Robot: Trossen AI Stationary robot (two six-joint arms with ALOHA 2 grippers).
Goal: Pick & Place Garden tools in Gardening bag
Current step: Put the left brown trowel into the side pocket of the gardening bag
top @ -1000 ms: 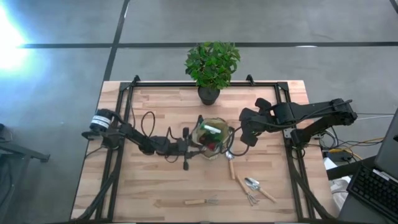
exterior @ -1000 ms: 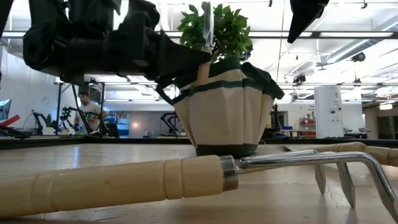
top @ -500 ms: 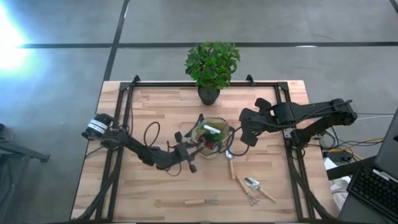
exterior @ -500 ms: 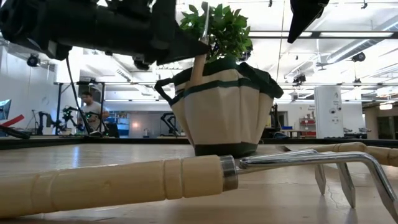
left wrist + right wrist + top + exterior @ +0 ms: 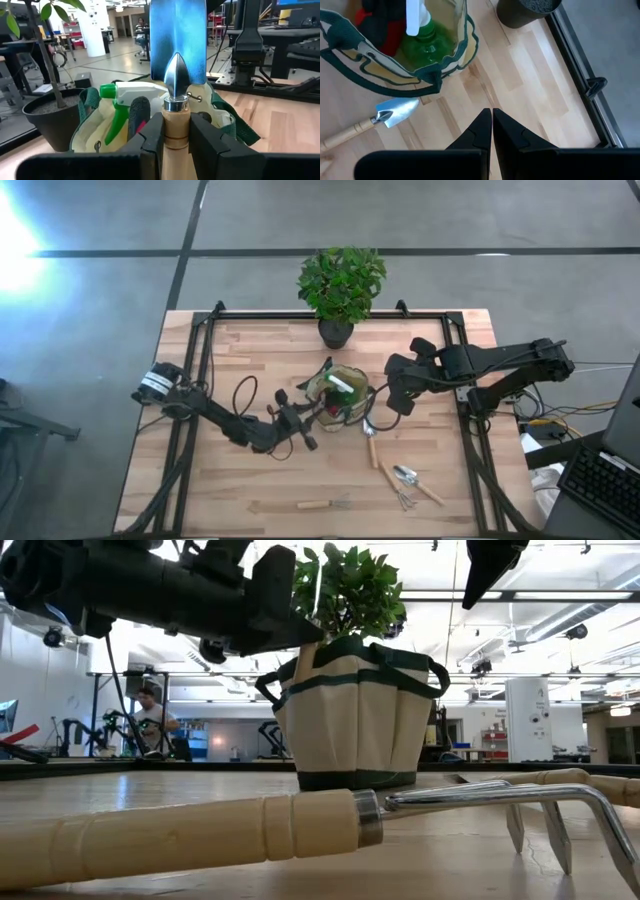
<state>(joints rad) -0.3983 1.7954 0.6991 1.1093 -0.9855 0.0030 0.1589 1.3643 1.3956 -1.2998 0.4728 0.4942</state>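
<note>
The olive-khaki gardening bag (image 5: pixel 343 395) stands upright on its base at the table's middle, also in the low view (image 5: pixel 360 710). A green spray bottle (image 5: pixel 427 40) and a red item (image 5: pixel 390 30) sit inside it. My left gripper (image 5: pixel 305 420) is at the bag's left side, shut on a wooden-handled trowel (image 5: pixel 177 75) whose blade (image 5: pixel 318 585) rises above the bag's rim. My right gripper (image 5: pixel 400 405) hovers right of the bag, shut and empty (image 5: pixel 492 125). Another trowel (image 5: pixel 370 442) lies flat right of the bag. My left gripper pinches the trowel's wooden handle (image 5: pixel 176 131) between its two fingers, just below the metal collar. The fingers come level from the table's left and lie across the handle. The trowel stands about upright, blade up, beside the bag's rim; its lower end is hidden.
A leafy potted plant (image 5: pixel 340 285) stands at the far edge behind the bag. A trowel and a fork (image 5: pixel 410 480) lie near the right front, and a rake (image 5: pixel 325 504) lies at the near edge, large in the low view (image 5: pixel 300 820). Black frame rails border the table.
My left arm's elbow has swung toward the near edge and its gripper has turned, still shut on the trowel, which has stayed by the bag's left rim. The bag has shifted a little and stands squarer than before. My right arm has kept still.
</note>
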